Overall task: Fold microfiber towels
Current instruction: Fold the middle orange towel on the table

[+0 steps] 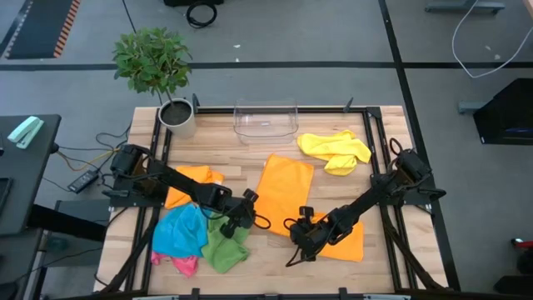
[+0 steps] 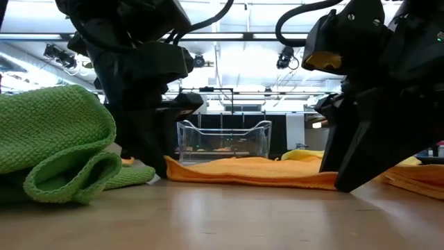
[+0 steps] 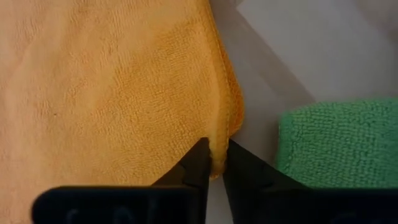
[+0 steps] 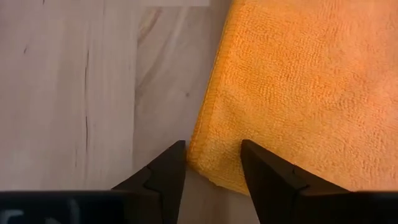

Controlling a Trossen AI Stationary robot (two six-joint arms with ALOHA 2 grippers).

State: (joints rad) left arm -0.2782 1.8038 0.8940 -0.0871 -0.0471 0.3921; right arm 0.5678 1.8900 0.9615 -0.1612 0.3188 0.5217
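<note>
An orange towel [image 1: 287,187] lies flat in the middle of the table; in the low view the orange towel [image 2: 243,170] runs between both grippers. My left gripper [image 3: 214,146] is shut on its near left corner. My right gripper [image 4: 212,144] stands open at the towel's near edge [image 1: 321,242], one finger on either side of a corner [image 4: 214,165]. A second orange towel [image 1: 193,182], a blue [image 1: 179,233], a green [image 1: 226,248] and a pink one [image 1: 185,265] lie bunched at the near left. A crumpled yellow towel [image 1: 335,150] lies at the far right. My left gripper pinches the orange towel's hemmed edge at its corner [image 3: 219,152] between its two fingers, slanting down from the table's left. The cloth is puckered into a small ridge at the fingertips; the rest lies flat on the table. My right gripper straddles a corner; whether it touches the cloth I cannot tell.
A clear plastic bin [image 1: 266,119] stands at the far edge, with a potted plant [image 1: 177,117] to its left. The green towel [image 3: 336,143] lies close beside my left gripper. Bare wood [image 4: 81,93] shows along the near edge between the two arms.
</note>
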